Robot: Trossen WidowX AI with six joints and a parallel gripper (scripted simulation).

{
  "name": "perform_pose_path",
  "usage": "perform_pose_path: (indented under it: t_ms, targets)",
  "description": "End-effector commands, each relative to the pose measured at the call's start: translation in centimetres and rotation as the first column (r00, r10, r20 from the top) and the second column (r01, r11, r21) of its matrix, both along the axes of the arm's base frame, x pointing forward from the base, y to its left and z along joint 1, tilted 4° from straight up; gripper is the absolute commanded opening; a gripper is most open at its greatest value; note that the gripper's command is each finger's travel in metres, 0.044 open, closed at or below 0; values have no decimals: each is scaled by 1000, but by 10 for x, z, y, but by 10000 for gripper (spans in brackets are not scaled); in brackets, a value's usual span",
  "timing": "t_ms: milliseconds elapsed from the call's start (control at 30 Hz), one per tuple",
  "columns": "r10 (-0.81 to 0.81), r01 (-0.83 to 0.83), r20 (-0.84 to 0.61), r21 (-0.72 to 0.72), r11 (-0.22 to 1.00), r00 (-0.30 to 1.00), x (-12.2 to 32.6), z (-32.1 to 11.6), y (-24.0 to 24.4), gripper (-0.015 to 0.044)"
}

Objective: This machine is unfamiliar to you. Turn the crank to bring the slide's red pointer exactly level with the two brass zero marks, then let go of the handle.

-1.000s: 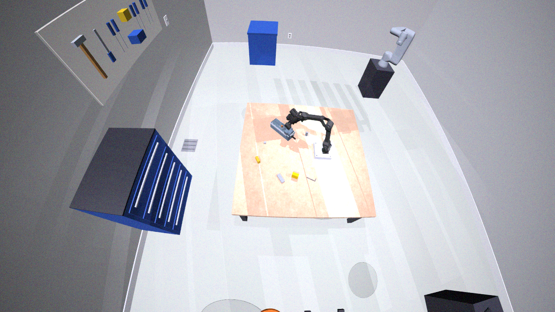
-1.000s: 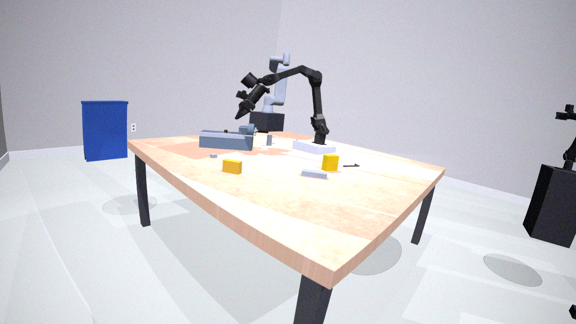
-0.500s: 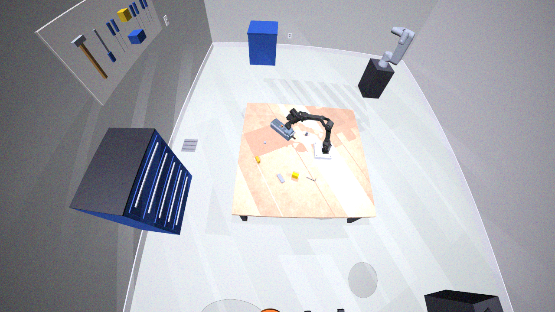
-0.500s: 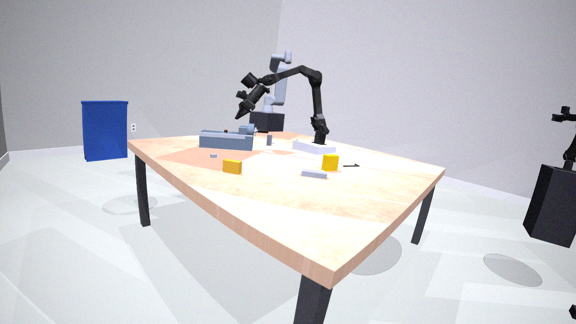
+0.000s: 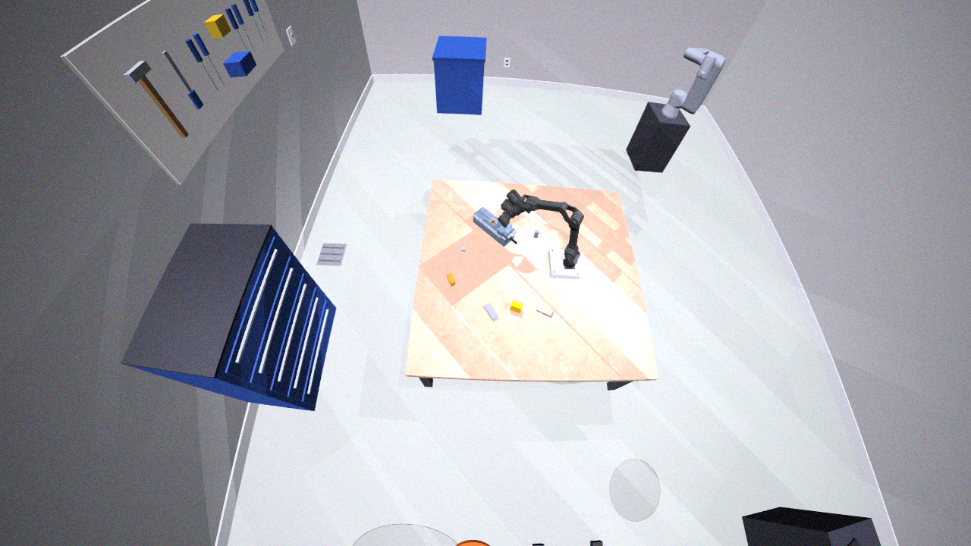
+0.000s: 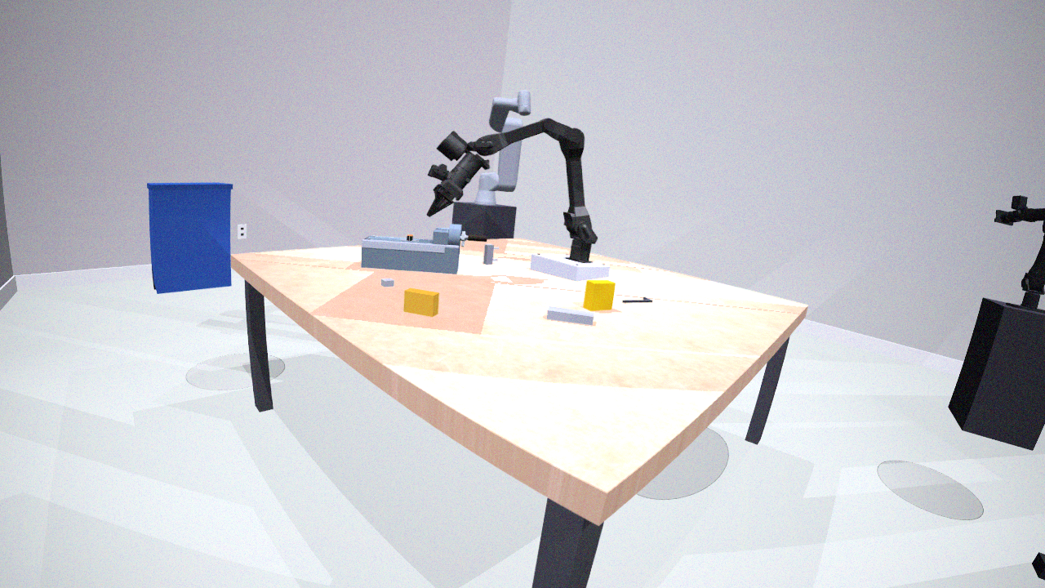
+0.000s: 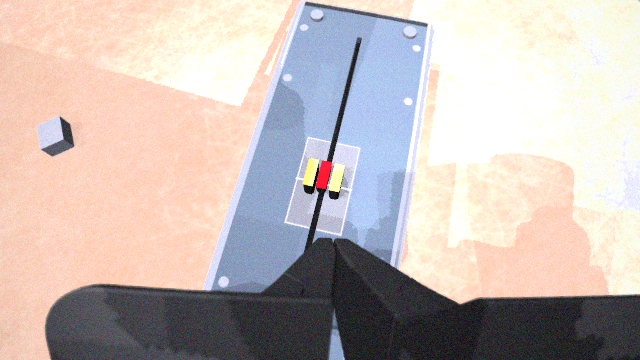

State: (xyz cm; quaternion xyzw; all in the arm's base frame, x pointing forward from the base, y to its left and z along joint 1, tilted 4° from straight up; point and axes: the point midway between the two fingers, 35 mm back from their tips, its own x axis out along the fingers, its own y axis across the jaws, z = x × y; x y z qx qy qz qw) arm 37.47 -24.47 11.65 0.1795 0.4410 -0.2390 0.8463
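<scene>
The blue-grey machine [image 5: 485, 217] [image 6: 409, 258] [image 7: 372, 100] stands on the table. In the wrist view its red pointer [image 7: 324, 175] sits in the slot between two yellow brass marks [image 7: 311, 173] [image 7: 337, 180], looking level with them. The dark crank handle [image 5: 513, 240] sticks out at the machine's near right end in the top view; the wrist view does not show it. My gripper [image 5: 503, 222] [image 6: 429, 215] [image 7: 331, 252] is shut and empty, fingertips together, above the machine and clear of the crank.
A small grey cube [image 7: 52, 135] [image 6: 387, 282] lies beside the machine. A grey upright piece [image 6: 487, 254] [image 5: 536, 233] stands between the machine and my white base [image 6: 562, 267]. Two yellow blocks [image 6: 598, 295], a grey bar [image 6: 570, 315] and a thin dark tool [image 6: 637, 300] lie farther off.
</scene>
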Motion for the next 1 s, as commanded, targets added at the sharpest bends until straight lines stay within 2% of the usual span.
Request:
perform_pose_path:
  t_ms: [0, 300, 867, 900, 967]
  targets:
    - [0, 0, 0, 0, 1000, 1000, 0, 0, 0, 0]
    - [0, 0, 0, 0, 1000, 1000, 0, 0, 0, 0]
    - [0, 0, 0, 0, 1000, 1000, 0, 0, 0, 440]
    - [0, 0, 0, 0, 1000, 1000, 0, 0, 0, 440]
    - [0, 0, 0, 0, 1000, 1000, 0, 0, 0, 387]
